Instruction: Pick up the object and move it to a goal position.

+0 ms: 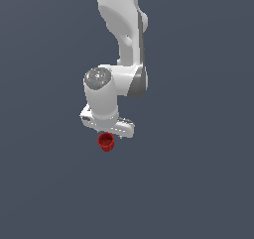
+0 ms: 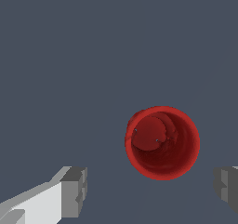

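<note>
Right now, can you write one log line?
gripper: open, above cup | red cup: upright, ungrasped | phase: approach

The red cup (image 2: 162, 142) looks like ribbed, faintly glossy plastic; the claw (image 2: 149, 190) is smooth white with matt grey pads (image 2: 74, 192).

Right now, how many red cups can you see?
1. The cup sits upright on the grey floor just below the open gripper, between its fingers' line but not yet gripped. The arm hides some of the floor, so another could be out of sight.
</note>
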`<state>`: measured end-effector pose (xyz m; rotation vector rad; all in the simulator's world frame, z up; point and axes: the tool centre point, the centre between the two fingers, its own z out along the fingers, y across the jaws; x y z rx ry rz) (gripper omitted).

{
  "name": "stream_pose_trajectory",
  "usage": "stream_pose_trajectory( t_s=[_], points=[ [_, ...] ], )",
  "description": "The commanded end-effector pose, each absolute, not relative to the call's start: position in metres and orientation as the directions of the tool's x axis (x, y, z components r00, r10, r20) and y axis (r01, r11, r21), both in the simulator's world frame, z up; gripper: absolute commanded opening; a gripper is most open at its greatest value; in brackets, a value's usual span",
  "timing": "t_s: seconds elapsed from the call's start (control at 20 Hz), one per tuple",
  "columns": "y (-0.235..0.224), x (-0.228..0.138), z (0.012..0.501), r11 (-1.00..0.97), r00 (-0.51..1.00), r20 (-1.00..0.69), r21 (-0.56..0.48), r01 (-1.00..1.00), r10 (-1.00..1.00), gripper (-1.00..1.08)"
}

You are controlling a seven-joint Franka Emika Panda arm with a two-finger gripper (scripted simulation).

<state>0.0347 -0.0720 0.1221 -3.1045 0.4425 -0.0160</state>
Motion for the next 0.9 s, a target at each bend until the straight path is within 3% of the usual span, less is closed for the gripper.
stream_pose_trajectory(
  t_s=[0.0, 0.85],
  points=[
    [-0.084, 0.036, 0.111, -0.948, 0.948, 0.005, -0.004, -0.318, -0.318, 1.00],
    [-0.096, 0.035, 0.066, -0.934, 0.934, 0.000, 0.000, -0.358, -0.358, 1.00]
  ],
)
